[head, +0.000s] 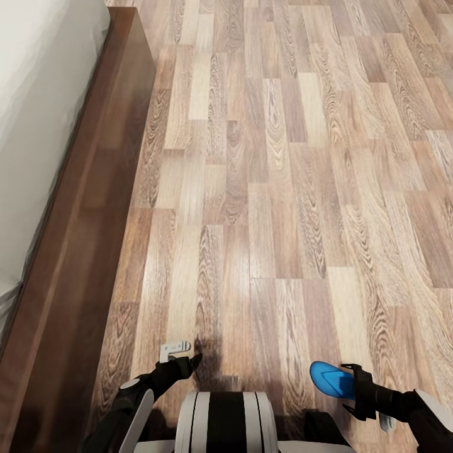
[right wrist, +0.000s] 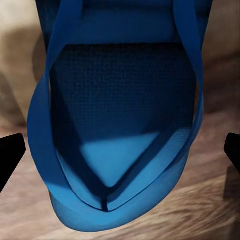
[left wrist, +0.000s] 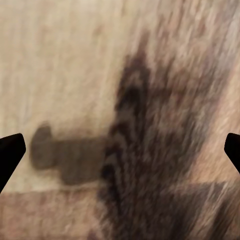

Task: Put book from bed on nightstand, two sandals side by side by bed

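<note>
Right gripper [head: 350, 384] holds sandal [head: 332, 379]; bed [head: 75, 207] alongside left

Blurred brown wood-plank floor [left wrist: 70, 65]; dark shadows across it; black gripper [left wrist: 120, 152] fingertips [left wrist: 10, 152] wide apart at either edge.

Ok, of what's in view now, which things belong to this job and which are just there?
Belongs to the job:
- blue sandal, at the right gripper
- bed, its wooden frame and grey mattress, on the robot's left
- left gripper, fingers apart over bare floor

Just there:
- wood-plank floor
</note>
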{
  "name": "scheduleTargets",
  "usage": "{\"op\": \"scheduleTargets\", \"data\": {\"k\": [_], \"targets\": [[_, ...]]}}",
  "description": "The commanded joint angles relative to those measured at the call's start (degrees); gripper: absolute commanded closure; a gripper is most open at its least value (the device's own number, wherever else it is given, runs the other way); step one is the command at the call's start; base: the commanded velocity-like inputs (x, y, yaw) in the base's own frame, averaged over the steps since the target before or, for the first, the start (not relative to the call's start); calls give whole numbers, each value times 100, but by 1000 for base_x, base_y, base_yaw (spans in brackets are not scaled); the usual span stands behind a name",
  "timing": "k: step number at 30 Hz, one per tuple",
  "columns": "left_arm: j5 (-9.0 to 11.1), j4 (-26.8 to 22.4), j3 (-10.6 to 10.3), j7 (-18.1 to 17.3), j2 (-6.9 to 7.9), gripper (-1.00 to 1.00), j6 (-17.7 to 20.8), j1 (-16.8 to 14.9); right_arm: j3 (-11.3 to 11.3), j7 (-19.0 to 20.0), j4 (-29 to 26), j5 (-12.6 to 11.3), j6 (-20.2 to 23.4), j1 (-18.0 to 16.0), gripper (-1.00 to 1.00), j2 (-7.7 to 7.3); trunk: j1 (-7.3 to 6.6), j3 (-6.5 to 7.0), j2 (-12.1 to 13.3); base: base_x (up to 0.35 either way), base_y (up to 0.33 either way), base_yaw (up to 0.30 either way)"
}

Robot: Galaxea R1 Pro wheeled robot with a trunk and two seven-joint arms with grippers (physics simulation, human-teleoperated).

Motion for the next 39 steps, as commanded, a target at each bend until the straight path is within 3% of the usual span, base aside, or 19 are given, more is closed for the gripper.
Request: {"op": "scheduleTargets", "data": {"k": [1,4,5,29,39], "targets": [[35,-6,5,-6,-1,-100,36,-1,-21,-49,-7,-32,14,-2,-100,2,-1,-3,-1,0,0,0],[35,-6,5,-6,-1,-100,36,-1,-21,-50,-7,-31,13,-2,-100,2,-1,-3,-1,0,0,0],[35,-6,5,-8,-1,-100,36,-1,-21,-53,-6,-31,14,-2,100,2,-1,-3,-1,0,0,0],[35,-6,5,-5,-1,-100,44,0,-21,-49,-7,-32,15,-2,100,2,-6,41,1,0,0,0],[35,-8,5,-4,-1,-100,44,0,-21,-49,-7,-32,15,-2,100,2,-32,263,15,0,0,0]]}}
